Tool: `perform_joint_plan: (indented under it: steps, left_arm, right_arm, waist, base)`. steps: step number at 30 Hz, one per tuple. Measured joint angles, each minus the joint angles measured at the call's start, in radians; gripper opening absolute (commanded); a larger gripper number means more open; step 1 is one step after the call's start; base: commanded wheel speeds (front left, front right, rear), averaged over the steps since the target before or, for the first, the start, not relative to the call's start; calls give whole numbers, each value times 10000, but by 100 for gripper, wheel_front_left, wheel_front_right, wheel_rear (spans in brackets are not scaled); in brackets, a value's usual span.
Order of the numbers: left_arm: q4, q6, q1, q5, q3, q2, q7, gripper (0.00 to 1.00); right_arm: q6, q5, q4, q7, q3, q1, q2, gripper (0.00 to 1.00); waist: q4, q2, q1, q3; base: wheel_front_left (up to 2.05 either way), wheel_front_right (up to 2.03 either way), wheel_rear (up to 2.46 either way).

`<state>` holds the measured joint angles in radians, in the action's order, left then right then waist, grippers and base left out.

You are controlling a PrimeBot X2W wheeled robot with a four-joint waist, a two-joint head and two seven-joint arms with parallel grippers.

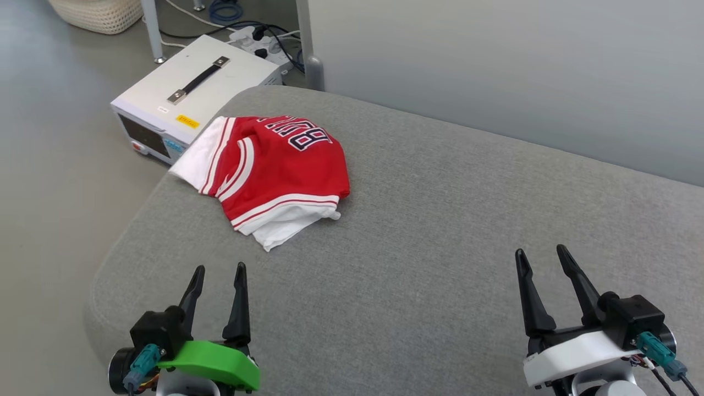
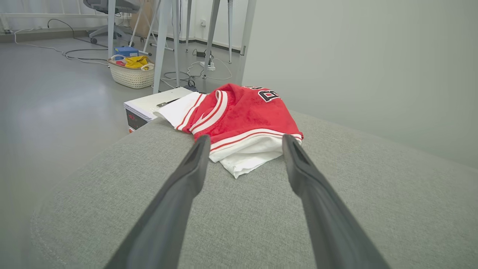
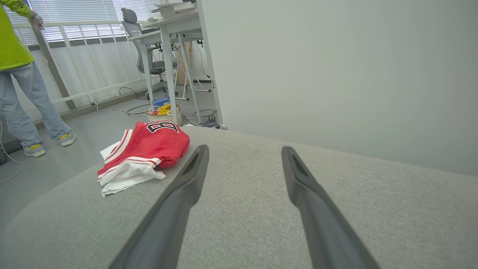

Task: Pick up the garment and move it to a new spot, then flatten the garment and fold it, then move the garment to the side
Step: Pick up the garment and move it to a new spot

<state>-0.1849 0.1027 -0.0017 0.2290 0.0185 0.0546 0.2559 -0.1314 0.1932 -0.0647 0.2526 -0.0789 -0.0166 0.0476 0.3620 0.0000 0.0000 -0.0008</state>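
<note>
Nearest, at the front edge of the grey padded cushion (image 1: 440, 220), both end effectors hover with their dark fingers pointing toward the far side. The left end effector (image 1: 220, 267), on a green mount, is near the front left corner; its jaws stand apart and hold nothing. The right end effector (image 1: 539, 250), on a white mount, is well apart from it toward the front right, also spread wide and empty. Further in, the garment (image 1: 280, 170) lies in a loose, rumpled heap near the far left corner of the cushion, ahead of the left end effector and touching neither one. Its red body is on top with part of the black lettering showing, white cloth sticks out at its near side, and one white sleeve reaches the left edge. Beyond that edge a white box with a black handle (image 1: 203, 82) stands on the floor. Still further away is a woven basket (image 2: 132, 74), and a person (image 3: 18, 74) stands by a railing.
</note>
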Motion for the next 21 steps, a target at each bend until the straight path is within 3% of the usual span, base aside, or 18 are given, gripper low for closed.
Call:
perform_joint_plan:
  steps: [11, 21]
  left_arm:
    - [2, 75, 3, -75, 159, 0, 0, 100]
    - [-205, 79, -10, 88, 219, 0, 0, 100]
  right_arm:
    - [0, -6, -75, 2, -150, 1, -4, 100]
    - [-2, -178, -75, 2, -184, 75, -6, 100]
  waist:
    - [1100, 0, 0, -11]
    - [1165, 0, 0, 364]
  base:
    - [0, 0, 0]
    - [0, 0, 0]
